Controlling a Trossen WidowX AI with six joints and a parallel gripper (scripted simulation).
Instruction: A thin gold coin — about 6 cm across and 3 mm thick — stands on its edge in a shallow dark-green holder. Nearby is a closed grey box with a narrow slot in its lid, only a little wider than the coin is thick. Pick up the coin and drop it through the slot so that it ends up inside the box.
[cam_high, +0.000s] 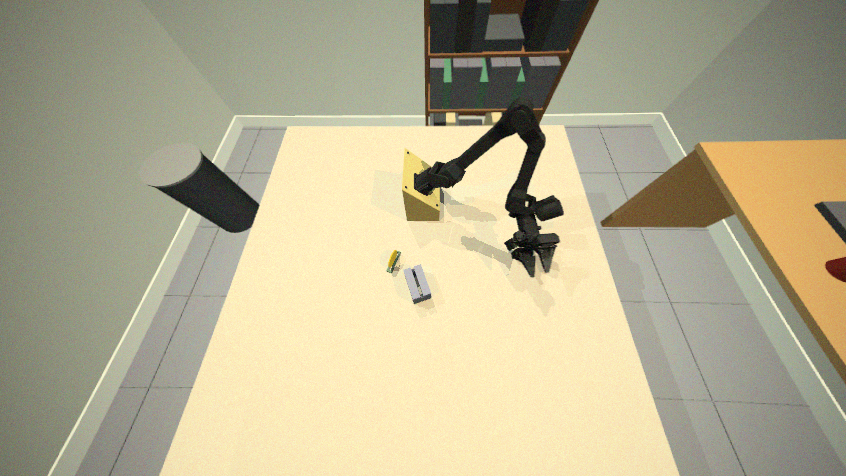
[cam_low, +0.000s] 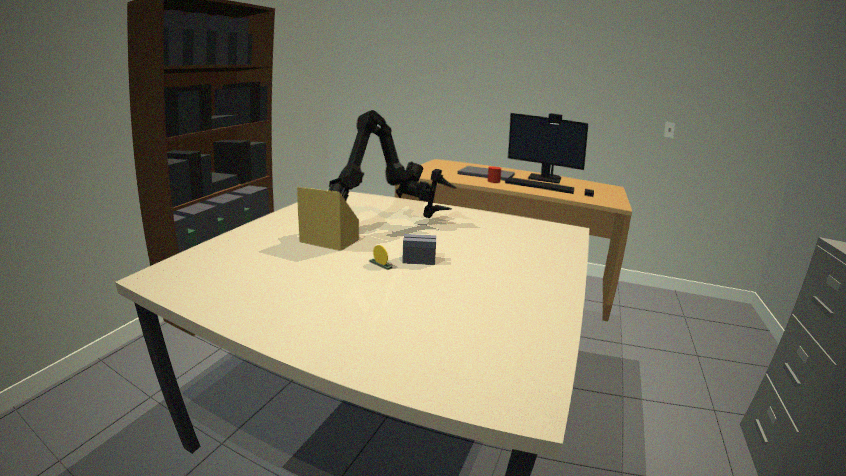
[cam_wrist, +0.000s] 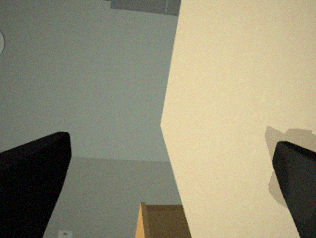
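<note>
Progress: nothing of the task looks done; the grasp, the carry and the drop through the slot are all left.
Coin: one thin round gold coin (cam_low: 380, 253) stands on edge in its shallow dark-green holder (cam_low: 381, 264), around the middle of the cream rectangular table top (cam_low: 366, 349), well in from every edge.
Box: one closed grey box (cam_low: 419, 249) sits just beside the coin, apart from it, on the side nearer the table's right edge in the exterior view; its narrow dark slot (cam_high: 418, 281) shows along the lid in the top view.
Gripper: one black parallel-jaw gripper (cam_high: 537, 262) hangs near the table's far edge in the exterior view, well apart from coin and box; its fingers are spread wide and grasp nothing.
Mount: one tan wedge-shaped block (cam_low: 325, 217) carries the arm's base, towards the far edge.
Wrist view: two dark fingers frame the picture; neither coin nor box shows there.
</note>
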